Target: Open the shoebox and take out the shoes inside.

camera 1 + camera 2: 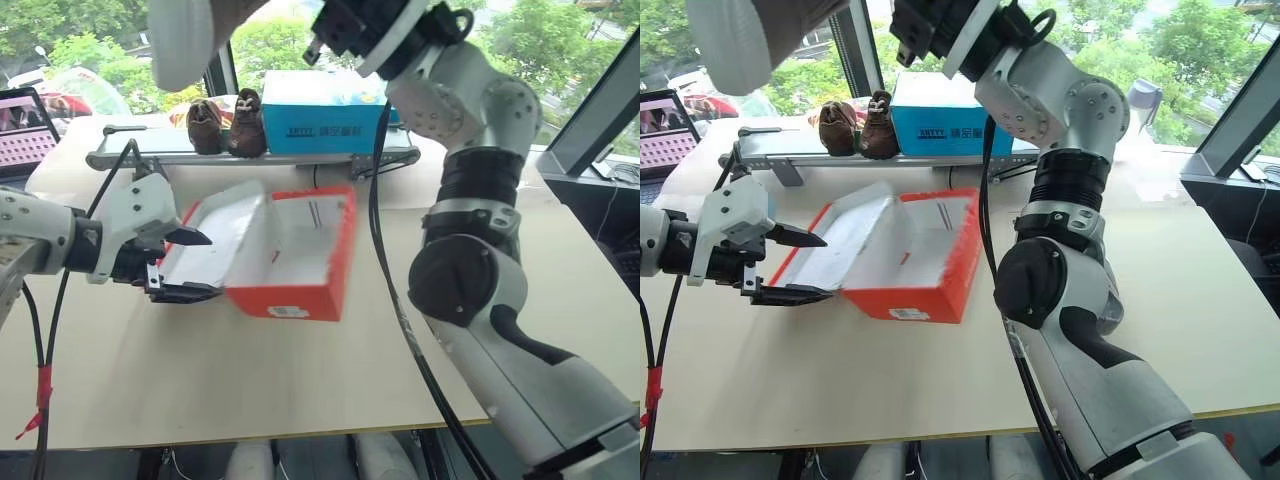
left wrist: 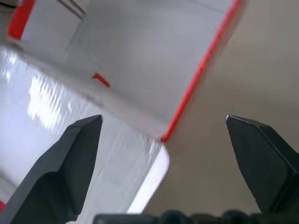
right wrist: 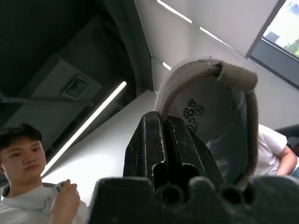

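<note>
Shoebox (image 1: 290, 255) lies open, seemingly empty; right gripper (image 3: 164, 140) pinches a shoe (image 3: 210, 112), left gripper (image 1: 180, 265) gapes.

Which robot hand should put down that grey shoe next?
The right hand, I think. It is shut on the rim of the grey shoe, lifted high above the open shoebox. The left hand is open, low beside the lid, holding nothing.

The pale table (image 1: 200, 380) carries the open red shoebox (image 1: 300, 290) and a grey rail (image 1: 160, 152).
</note>
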`<state>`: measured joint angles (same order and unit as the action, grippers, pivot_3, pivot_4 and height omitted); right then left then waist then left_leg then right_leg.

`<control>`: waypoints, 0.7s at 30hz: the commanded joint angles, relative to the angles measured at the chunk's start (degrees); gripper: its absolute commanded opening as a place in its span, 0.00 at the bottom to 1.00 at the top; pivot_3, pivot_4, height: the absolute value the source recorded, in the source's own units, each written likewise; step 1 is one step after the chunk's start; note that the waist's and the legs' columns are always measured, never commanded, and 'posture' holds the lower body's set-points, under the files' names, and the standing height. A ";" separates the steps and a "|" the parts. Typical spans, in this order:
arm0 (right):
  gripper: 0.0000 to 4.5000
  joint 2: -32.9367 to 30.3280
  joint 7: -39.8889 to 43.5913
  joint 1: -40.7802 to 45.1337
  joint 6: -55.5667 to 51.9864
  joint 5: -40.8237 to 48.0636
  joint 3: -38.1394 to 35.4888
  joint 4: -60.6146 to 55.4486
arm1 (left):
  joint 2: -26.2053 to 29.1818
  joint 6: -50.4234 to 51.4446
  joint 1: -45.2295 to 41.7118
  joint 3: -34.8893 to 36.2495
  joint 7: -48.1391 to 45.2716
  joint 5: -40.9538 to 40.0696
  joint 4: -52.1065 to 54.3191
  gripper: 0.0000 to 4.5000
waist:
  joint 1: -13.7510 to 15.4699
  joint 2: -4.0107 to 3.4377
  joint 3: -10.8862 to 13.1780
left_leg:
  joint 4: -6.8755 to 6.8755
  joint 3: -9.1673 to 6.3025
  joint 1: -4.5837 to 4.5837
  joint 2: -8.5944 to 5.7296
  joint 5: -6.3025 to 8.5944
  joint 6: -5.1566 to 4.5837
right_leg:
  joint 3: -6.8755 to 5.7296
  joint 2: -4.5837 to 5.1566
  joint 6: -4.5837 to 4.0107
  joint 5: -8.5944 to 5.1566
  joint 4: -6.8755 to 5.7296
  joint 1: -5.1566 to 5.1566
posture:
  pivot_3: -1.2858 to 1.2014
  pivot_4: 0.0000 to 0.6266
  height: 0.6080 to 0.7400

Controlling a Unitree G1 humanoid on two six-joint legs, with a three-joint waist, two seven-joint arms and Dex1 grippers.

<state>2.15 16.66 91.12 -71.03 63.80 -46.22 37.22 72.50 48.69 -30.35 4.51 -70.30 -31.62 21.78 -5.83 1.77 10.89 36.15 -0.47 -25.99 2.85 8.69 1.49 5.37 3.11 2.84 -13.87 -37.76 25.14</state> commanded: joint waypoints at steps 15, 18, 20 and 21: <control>0.01 -35.17 2.94 -12.49 -9.96 -13.06 28.92 -23.35 | -3.71 -3.14 -4.66 -5.31 -0.80 1.37 -1.69 1.00 | 2.01 0.00 0.04 | -0.05 -0.04 -0.20 -0.06 0.00 0.00 | -0.07 0.07 -0.01 -0.02 0.19 0.09 | 0.52 0.24 1.00; 0.01 -40.64 4.56 -17.15 -10.97 -16.08 35.11 -27.87 | -4.87 -4.03 -5.77 -6.87 -1.18 2.10 -2.85 1.00 | 1.77 -0.01 0.04 | 0.02 -0.01 -0.18 -0.07 -0.01 0.00 | -0.02 0.06 -0.01 -0.02 0.14 0.09 | 0.52 0.24 1.00; 0.01 -43.31 5.38 -20.79 -12.97 -16.75 37.71 -31.16 | -5.45 -4.45 -6.07 -7.63 -1.71 2.43 -3.18 1.00 | 1.56 -0.01 0.04 | 0.05 0.06 -0.12 -0.06 -0.01 -0.01 | 0.08 0.03 0.05 -0.06 0.09 0.10 | 0.52 0.24 1.00; 0.01 -44.92 5.74 -22.79 -13.08 -17.79 39.70 -33.06 | -5.85 -4.50 -6.29 -7.78 -2.01 2.32 -3.45 1.00 | 1.42 -0.01 0.05 | 0.06 0.07 -0.09 -0.04 -0.01 -0.01 | 0.11 0.00 0.05 -0.06 0.08 0.09 | 0.52 0.24 1.00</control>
<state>-40.63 20.87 69.06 -83.50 46.79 -8.84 9.57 66.73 45.25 -35.48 -3.74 -71.52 -29.54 18.55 -4.42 1.75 10.93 36.21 -0.36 -26.04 2.81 8.67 1.48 5.55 3.11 2.89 -13.93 -37.72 25.24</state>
